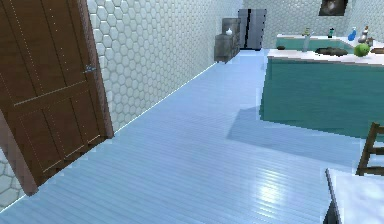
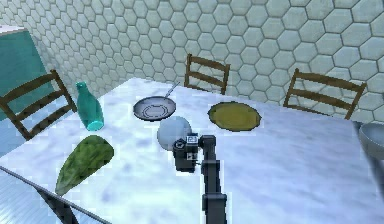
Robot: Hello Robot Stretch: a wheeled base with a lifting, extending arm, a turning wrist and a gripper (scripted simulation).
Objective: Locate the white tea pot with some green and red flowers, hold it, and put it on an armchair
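We see a pale blue plank floor [image 1: 200, 140] running ahead beside a wall of hexagon tiles [image 1: 150, 50]. A brown panelled door [image 1: 45, 80] stands at the forward view's left, and a teal counter [image 1: 320, 95] with small things on top at its right. A grey fridge [image 1: 252, 28] stands far back.

In the arm side view we see a white marble table [image 2: 290, 160] with three wooden chairs [image 2: 207, 72] around it. The dark arm [image 2: 212, 190] rises over the tabletop. On the table lie a long green leafy thing [image 2: 83, 163], an olive round plate [image 2: 234, 116] and a frying pan [image 2: 153, 107], and a teal bottle [image 2: 89, 107] stands upright.

Between pan and arm sits a white round thing [image 2: 172, 131], likely the tea pot, though we cannot make out any flowers. The gripper [image 2: 183, 150] is right at it. We cannot tell how its fingers stand, nor whether it holds anything.
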